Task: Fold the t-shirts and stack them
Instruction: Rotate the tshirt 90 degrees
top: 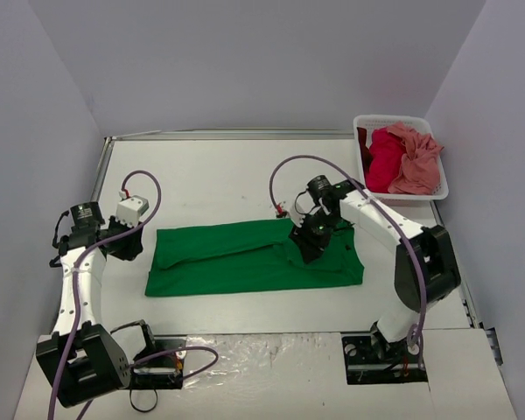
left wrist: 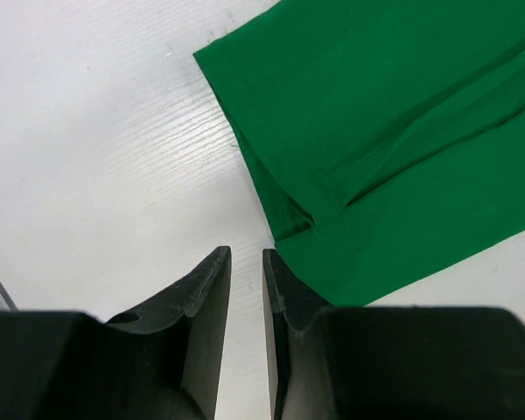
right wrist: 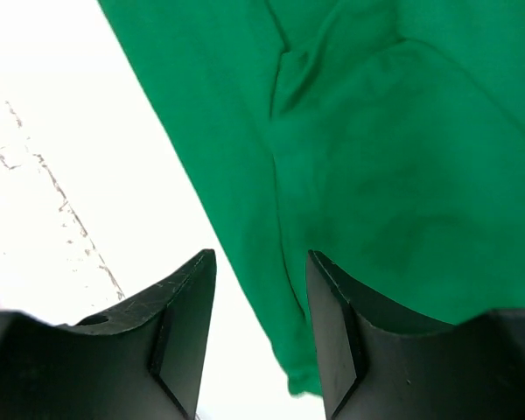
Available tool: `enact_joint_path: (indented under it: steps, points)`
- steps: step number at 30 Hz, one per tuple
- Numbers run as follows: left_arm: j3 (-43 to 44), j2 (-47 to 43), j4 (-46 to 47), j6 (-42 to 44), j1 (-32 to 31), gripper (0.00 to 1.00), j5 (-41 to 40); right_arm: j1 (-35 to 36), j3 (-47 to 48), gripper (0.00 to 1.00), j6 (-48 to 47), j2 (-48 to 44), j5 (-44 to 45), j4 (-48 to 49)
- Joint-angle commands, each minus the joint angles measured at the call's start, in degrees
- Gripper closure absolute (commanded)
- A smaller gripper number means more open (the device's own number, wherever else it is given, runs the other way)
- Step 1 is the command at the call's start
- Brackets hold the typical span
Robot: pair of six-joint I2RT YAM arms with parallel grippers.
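My right end effector [right wrist: 261,254] stands with its jaws apart and nothing between them. In its wrist view they straddle an edge of the green t-shirt [right wrist: 394,175]: one finger over cloth, the other over bare counter [right wrist: 61,131]. I cannot tell whether the tips touch the fabric. My left end effector [left wrist: 247,254] shows only a narrow slit between its fingers, also empty. It is over bare counter [left wrist: 96,157] just off a corner of the green t-shirt [left wrist: 402,114], where its wrist view shows a folded layer lying over another.

Only the overhead view shows the whole layout. The green t-shirt [top: 236,258] lies flat as a long band across the middle of the counter [top: 219,175], with my right end effector [top: 308,241] over its right part and my left end effector [top: 127,241] beside its left end.

At the far right corner sits a white slatted basket [top: 401,199], holding a crimson t-shirt [top: 383,162] and a salmon t-shirt [top: 417,162] in a crumpled heap.

The counter is white, enclosed by plain pale walls [top: 245,61].
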Motion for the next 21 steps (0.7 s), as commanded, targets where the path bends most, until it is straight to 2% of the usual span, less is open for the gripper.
enact_joint_path:
  steps: [1, 4, 8, 11, 14, 21]
  points:
    - [-0.2, -2.0, 0.5, 0.4, 0.4, 0.79, -0.2, -2.4, 3.4, 0.58, -3.3, -5.3, -2.1, -6.7]
    - [-0.1, -2.0, 0.6, 0.4, 0.4, 0.79, -0.2, -4.0, 4.2, 0.59, -3.6, -5.0, -2.3, -7.3]
    - [0.2, -1.9, 0.4, 0.3, 0.4, 0.79, -0.2, -4.9, 4.9, 0.67, -3.2, -1.3, -1.2, -7.1]
    - [0.5, -1.6, 0.0, 0.3, 0.3, 0.79, 0.0, -6.7, 5.0, 0.88, -3.2, 1.3, -0.8, -6.5]
    - [1.1, -1.4, -0.3, 0.3, 0.4, 0.79, 0.7, -9.4, 3.9, 0.96, -3.1, 2.9, 0.6, -5.6]
    - [4.2, 1.2, -0.3, 0.1, 0.4, 0.79, 2.1, -12.0, -0.1, 1.0, -2.5, 5.2, 5.0, -3.6]
